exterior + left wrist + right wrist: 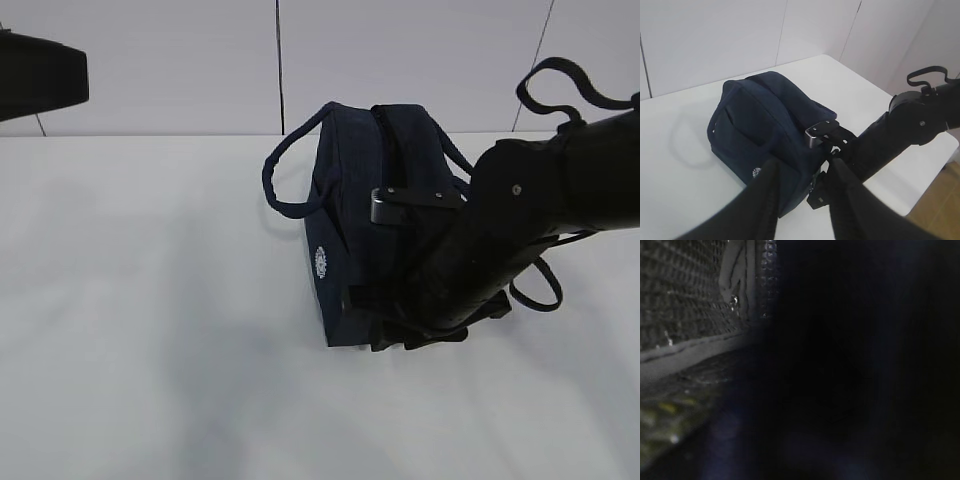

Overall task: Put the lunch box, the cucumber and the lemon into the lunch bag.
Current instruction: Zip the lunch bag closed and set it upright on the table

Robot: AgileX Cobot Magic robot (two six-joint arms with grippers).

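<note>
The dark navy lunch bag [345,230] stands on the white table, and its round white logo [321,262] faces me. My right arm [520,220] reaches from the right into the bag's open top, so its gripper is buried inside. The right wrist view is almost black, with only silver foil lining [680,290] at the upper left, and no jaws show. My left gripper [803,162] hovers open and empty to the left of the bag [755,125], apart from it. The lunch box, the cucumber and the lemon are hidden.
The left arm [40,75] hangs high at the far left. One loop handle [275,175] droops off the bag's left side and another [545,290] lies behind the right arm. The white table [150,340] spreads left and in front of the bag. A wall stands behind.
</note>
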